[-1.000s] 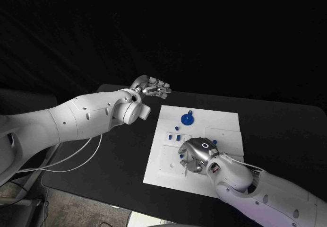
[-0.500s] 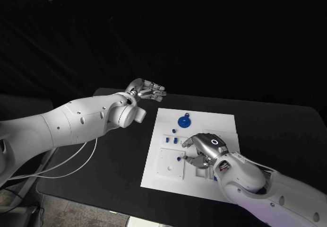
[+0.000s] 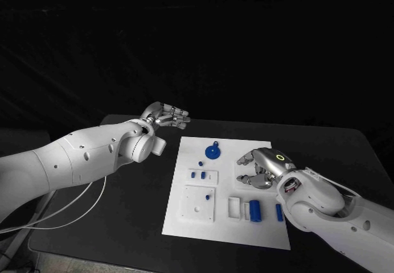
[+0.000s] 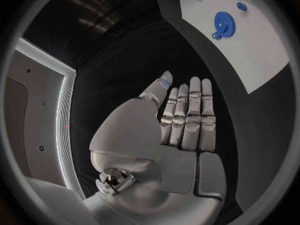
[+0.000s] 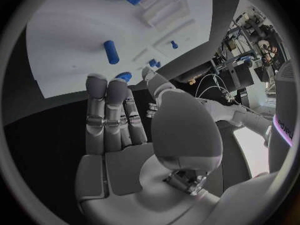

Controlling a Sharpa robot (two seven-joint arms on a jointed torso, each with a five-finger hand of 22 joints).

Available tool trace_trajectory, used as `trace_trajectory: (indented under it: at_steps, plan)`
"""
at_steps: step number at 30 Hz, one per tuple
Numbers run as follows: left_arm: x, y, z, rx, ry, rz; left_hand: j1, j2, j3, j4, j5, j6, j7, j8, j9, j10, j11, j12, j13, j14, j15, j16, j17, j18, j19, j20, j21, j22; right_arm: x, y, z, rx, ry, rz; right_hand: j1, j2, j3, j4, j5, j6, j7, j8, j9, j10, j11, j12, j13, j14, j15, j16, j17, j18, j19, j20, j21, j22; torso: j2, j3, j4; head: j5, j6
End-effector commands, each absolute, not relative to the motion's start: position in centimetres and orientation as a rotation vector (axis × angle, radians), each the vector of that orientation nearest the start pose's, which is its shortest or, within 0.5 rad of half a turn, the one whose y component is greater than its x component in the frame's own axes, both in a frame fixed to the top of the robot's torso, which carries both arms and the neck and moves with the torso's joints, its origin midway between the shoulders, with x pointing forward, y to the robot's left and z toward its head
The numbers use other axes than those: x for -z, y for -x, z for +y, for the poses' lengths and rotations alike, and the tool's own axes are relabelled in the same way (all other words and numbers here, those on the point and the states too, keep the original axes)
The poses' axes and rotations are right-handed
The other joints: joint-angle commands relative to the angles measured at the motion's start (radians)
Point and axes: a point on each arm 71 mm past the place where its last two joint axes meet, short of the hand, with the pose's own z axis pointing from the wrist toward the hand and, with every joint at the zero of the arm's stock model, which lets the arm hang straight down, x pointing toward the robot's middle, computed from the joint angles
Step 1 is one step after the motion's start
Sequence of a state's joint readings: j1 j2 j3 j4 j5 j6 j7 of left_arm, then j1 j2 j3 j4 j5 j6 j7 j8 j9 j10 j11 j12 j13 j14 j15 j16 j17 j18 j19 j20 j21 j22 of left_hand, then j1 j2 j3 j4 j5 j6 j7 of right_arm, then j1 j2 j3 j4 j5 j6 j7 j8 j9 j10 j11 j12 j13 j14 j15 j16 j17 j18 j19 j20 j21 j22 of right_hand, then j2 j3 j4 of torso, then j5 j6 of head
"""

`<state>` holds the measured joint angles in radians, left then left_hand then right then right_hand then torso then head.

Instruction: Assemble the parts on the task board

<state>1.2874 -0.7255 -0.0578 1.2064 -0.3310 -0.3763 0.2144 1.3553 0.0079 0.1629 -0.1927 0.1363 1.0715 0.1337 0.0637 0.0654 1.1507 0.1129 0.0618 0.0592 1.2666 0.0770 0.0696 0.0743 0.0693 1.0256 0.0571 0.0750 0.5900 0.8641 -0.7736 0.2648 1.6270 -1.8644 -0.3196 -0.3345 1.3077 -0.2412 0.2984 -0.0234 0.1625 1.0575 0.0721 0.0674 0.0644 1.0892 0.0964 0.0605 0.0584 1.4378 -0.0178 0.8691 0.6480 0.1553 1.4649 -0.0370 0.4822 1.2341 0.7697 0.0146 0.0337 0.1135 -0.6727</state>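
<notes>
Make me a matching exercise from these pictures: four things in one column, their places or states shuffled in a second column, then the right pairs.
Things
1. left hand
2. right hand
3. blue gear
4. blue cylinder

Places or states
A. lies flat near the board's far edge
B. over the board's right edge, fingers curled, holding nothing
C. lies near the board's near edge, beside a white block
D. beyond the board's far left corner, over the black table, holding nothing

Pairs: 1-D, 2-B, 3-A, 4-C

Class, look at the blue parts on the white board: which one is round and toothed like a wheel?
The blue gear, near the task board's far edge. It is a wide, flat disc; the other blue parts are small pegs and bars.
</notes>
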Motion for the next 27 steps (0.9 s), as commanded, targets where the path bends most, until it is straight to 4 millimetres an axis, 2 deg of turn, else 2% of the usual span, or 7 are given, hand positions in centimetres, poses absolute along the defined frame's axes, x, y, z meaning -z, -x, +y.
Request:
trace_trajectory:
  at_steps: [1,8,11,16,20,22,27]
  plan:
    - [15.9,-55.7,24.7,1.150,0.835,1.456,0.009,-0.003,0.001,0.000,-0.006,-0.003,0.001,-0.001,0.001,-0.005,0.003,0.000,-0.001,-0.003,0.003,-0.006,0.001,-0.016,0.007,0.001,-0.003,-0.001,21.7,-44.8,-15.6,-0.521,0.214,1.635,0.013,0.004,-0.006,-0.001,-0.013,-0.011,-0.003,-0.005,-0.001,-0.011,0.001,0.001,0.000,-0.002,0.006,0.004,-0.002,0.008,0.046,0.005,-0.005,-0.002,0.001,0.0003,0.0003,-0.006,0.004]
    - [15.9,-55.7,24.6,1.153,0.835,1.458,0.008,-0.002,0.001,0.001,-0.006,-0.004,0.002,-0.001,0.001,-0.006,0.003,0.001,0.000,-0.004,0.004,-0.005,0.001,-0.016,0.006,0.002,-0.003,-0.002,22.2,-45.0,-16.0,-0.478,0.245,1.695,0.017,0.013,0.001,0.004,-0.034,-0.004,-0.005,-0.005,-0.001,0.003,-0.004,0.001,0.001,-0.001,0.005,0.006,-0.004,0.005,0.046,0.005,-0.002,-0.003,0.001,-0.0016,0.0009,-0.013,0.002]
    - [15.9,-55.8,24.6,1.152,0.836,1.458,0.008,-0.002,0.001,0.001,-0.006,-0.004,0.002,-0.001,0.001,-0.006,0.003,0.001,0.000,-0.004,0.004,-0.005,0.001,-0.016,0.006,0.002,-0.003,-0.002,22.4,-45.1,-16.0,-0.469,0.252,1.711,0.016,0.015,0.014,0.000,-0.040,0.004,-0.001,-0.005,-0.001,0.014,-0.007,0.001,0.000,-0.001,0.002,0.006,-0.006,0.001,0.045,0.003,-0.001,-0.004,0.001,-0.0006,0.0005,-0.014,0.002]
    - [15.9,-55.8,24.5,1.153,0.836,1.460,0.008,-0.002,0.001,0.001,-0.006,-0.004,0.002,-0.001,0.001,-0.006,0.003,0.001,0.000,-0.004,0.004,-0.005,0.001,-0.016,0.006,0.002,-0.003,-0.002,22.7,-45.3,-16.0,-0.447,0.262,1.729,0.011,0.023,0.040,-0.012,-0.047,0.018,0.004,-0.005,-0.001,0.031,-0.011,0.001,0.000,-0.001,0.001,0.006,-0.008,-0.003,0.045,0.001,0.003,-0.004,0.001,-0.0030,0.0027,-0.016,0.000]
    - [15.9,-55.8,24.5,1.153,0.836,1.460,0.007,-0.001,0.001,0.002,-0.006,-0.004,0.002,-0.001,0.001,-0.006,0.003,0.001,0.000,-0.004,0.004,-0.006,0.001,-0.016,0.006,0.003,-0.003,-0.003,22.9,-45.5,-16.2,-0.431,0.262,1.728,0.004,0.025,0.147,-0.030,-0.093,0.035,0.010,-0.005,-0.001,0.055,-0.016,0.000,0.000,-0.001,-0.002,0.007,-0.007,-0.006,0.045,-0.002,0.005,-0.002,0.001,-0.0021,0.0015,-0.014,0.001]
    - [15.9,-55.8,24.5,1.152,0.837,1.461,0.007,-0.001,0.001,0.002,-0.006,-0.004,0.002,-0.001,0.001,-0.006,0.003,0.001,0.000,-0.004,0.004,-0.006,0.001,-0.016,0.006,0.003,-0.003,-0.003,22.9,-45.6,-16.2,-0.430,0.258,1.722,-0.014,0.009,0.217,-0.039,-0.099,0.040,0.012,-0.006,-0.001,0.058,-0.016,0.000,0.000,-0.001,-0.002,0.007,-0.007,-0.007,0.044,-0.003,0.004,-0.001,0.001,-0.0011,0.0005,-0.013,0.002]
    - [16.0,-55.8,24.5,1.152,0.838,1.462,0.007,-0.001,0.001,0.002,-0.006,-0.004,0.002,-0.001,0.001,-0.006,0.003,0.001,0.000,-0.004,0.004,-0.006,0.001,-0.016,0.006,0.003,-0.003,-0.003,23.0,-45.8,-16.1,-0.431,0.252,1.714,-0.029,0.005,0.290,-0.054,-0.106,0.049,0.014,-0.005,-0.001,0.057,-0.015,-0.001,0.000,-0.001,-0.001,0.006,-0.008,-0.006,0.043,-0.002,0.000,0.001,0.001,-0.0008,0.0008,-0.012,0.005]
